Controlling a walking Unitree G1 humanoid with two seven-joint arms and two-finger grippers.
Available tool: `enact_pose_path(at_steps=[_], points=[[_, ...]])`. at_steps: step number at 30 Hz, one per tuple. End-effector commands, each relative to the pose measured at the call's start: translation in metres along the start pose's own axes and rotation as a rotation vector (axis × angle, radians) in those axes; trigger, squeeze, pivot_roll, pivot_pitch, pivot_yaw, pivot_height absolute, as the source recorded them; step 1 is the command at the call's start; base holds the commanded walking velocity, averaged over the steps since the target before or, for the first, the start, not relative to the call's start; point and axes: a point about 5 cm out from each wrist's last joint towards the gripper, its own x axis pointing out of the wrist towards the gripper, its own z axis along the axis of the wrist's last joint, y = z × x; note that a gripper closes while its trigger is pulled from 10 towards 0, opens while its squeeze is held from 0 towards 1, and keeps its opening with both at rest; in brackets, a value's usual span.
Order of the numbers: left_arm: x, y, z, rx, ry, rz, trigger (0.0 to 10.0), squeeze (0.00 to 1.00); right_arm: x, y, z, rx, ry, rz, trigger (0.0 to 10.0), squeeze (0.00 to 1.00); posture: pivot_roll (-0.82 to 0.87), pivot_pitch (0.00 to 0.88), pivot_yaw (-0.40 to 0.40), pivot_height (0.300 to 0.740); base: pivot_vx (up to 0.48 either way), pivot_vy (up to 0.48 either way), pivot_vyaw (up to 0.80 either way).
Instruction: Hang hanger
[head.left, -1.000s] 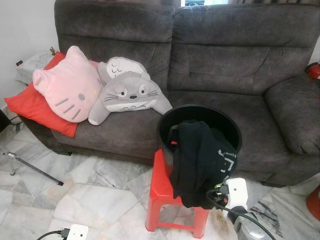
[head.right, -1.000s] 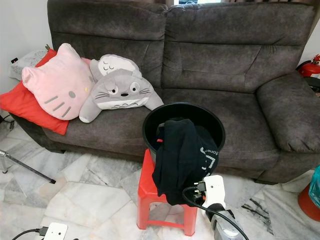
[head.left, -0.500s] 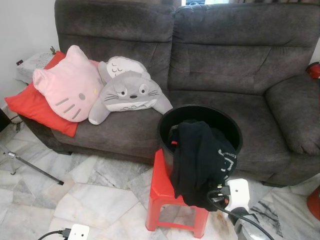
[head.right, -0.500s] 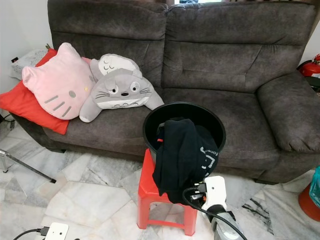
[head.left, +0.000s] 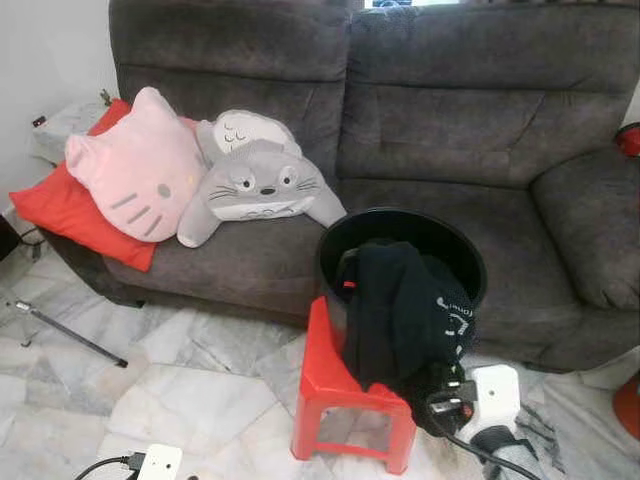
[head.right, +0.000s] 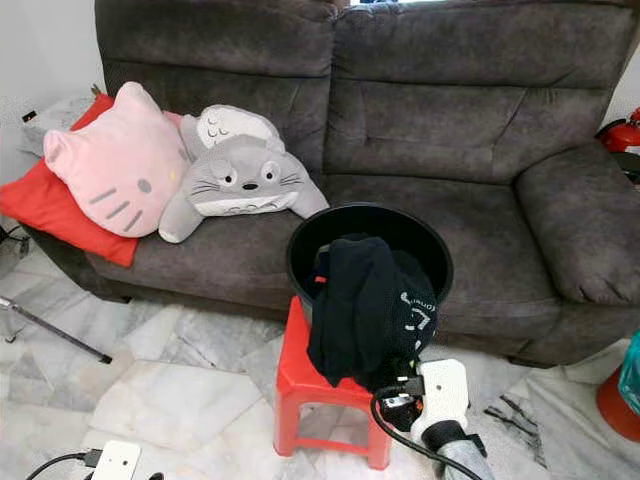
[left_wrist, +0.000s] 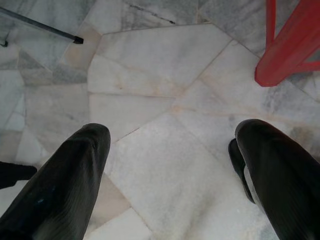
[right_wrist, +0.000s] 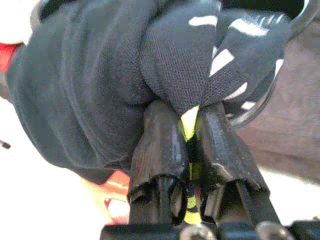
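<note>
Dead centre, a round black bucket (head.left: 402, 232) sits on a red plastic stool (head.left: 345, 395), hard against the front of the grey sofa (head.left: 450, 130). Spilling out of the bucket is a black garment (head.left: 395, 310) with white lettering, draped over the rim at 6 o'clock and hanging down past the stool's seat. No hanger can be made out among the folds.

The right gripper (right_wrist: 189, 131) is at the hem, down at 5 o'clock from the bucket, with both black fingers (right_wrist: 160, 145) pinched together on a bunch of the cloth, a yellow strip showing between them.

The left gripper (left_wrist: 170, 150) hangs low over the marble floor (left_wrist: 150, 95), fingers spread wide apart with nothing between them, a stool leg at its 3 o'clock.

On the sofa at 10 o'clock from the bucket: a pink cat cushion (head.left: 135, 180), a grey plush (head.left: 255, 185), a red pillow (head.left: 70, 215).
</note>
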Motion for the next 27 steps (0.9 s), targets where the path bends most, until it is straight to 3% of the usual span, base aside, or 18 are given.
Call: enact_pose_path(at_steps=[1, 5, 8, 11, 16, 23, 27], points=[[-0.001, -0.001, -0.004, 0.019, 0.023, -0.012, 10.0, 0.0, -0.001, -0.006, 0.021, -0.033, -0.058, -0.019, 0.0, 0.0, -0.15, 0.0, 0.033, 0.74, 0.0, 0.0, 0.0], [0.0, -0.001, -0.003, 0.02, 0.024, -0.013, 10.0, 0.0, -0.001, -0.011, 0.034, -0.038, -0.095, -0.036, 0.0, 0.0, -0.16, 0.0, 0.034, 0.74, 0.0, 0.0, 0.0], [0.0, -0.002, -0.002, 0.02, 0.024, -0.014, 10.0, 0.0, 0.012, -0.023, 0.076, 0.007, -0.222, -0.074, 0.0, 0.0, -0.16, 0.0, 0.034, 0.74, 0.0, 0.0, 0.0], [0.0, -0.002, -0.002, 0.02, 0.024, -0.013, 10.0, 0.0, 0.015, -0.023, 0.083, 0.011, -0.242, -0.071, 0.0, 0.0, -0.16, 0.0, 0.034, 0.74, 0.0, 0.0, 0.0], [0.001, -0.003, -0.001, 0.021, 0.022, -0.012, 10.0, 0.0, 0.044, -0.014, 0.116, 0.023, -0.315, -0.009, 0.0, 0.0, -0.15, 0.0, 0.034, 0.74, 0.0, 0.0, 0.0], [0.0, -0.002, -0.003, 0.015, 0.033, -0.011, 10.0, 0.0, 0.065, -0.006, 0.113, -0.014, -0.227, 0.056, 0.0, 0.0, -0.15, 0.0, 0.032, 0.74, 0.0, 0.0, 0.0], [-0.001, -0.002, -0.006, 0.01, 0.04, -0.018, 10.0, 0.0, 0.068, -0.006, 0.106, -0.019, -0.185, 0.058, 0.0, 0.0, -0.14, 0.0, 0.03, 0.74, 0.0, 0.0, 0.0]])
